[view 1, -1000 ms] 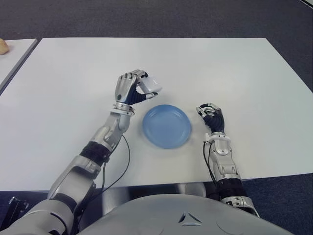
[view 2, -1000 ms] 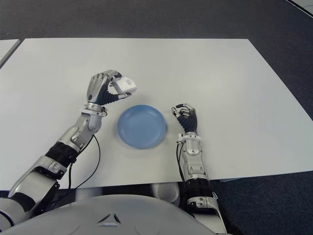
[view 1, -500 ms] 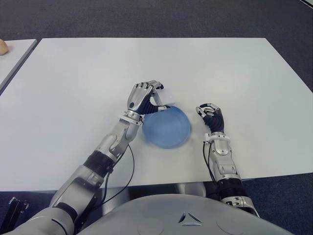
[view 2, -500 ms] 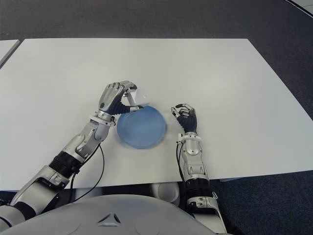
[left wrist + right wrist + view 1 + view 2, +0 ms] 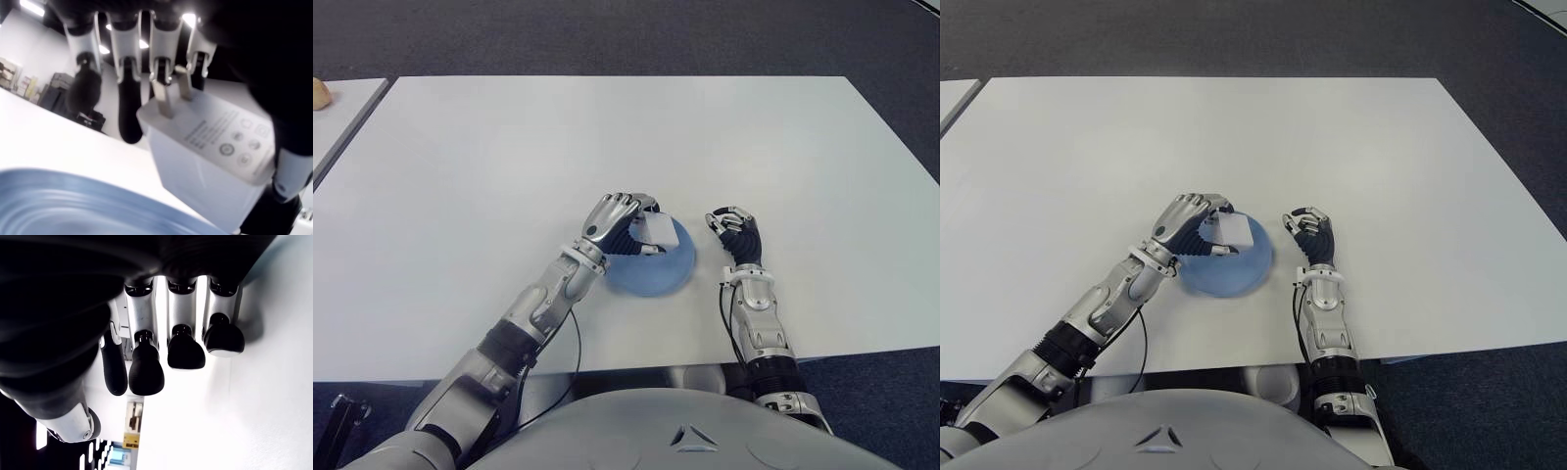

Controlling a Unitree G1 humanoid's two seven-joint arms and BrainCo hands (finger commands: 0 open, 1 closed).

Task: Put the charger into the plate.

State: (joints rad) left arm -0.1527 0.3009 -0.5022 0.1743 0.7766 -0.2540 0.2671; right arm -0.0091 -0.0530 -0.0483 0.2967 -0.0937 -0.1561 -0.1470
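Our left hand [image 5: 615,221] moves from 10 o'clock of the plate [image 5: 671,272] to directly over it, lower, charger [image 5: 656,230] still gripped.

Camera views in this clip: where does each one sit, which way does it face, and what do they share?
Left and right eye views: on the head, looking down at the white table; both arms show.
Left wrist view: at the left hand, facing its fingers clamping the white charger above the blue plate.
Right wrist view: at the idle right hand, right of the plate, fingers curled, empty.
Shared: the white table.
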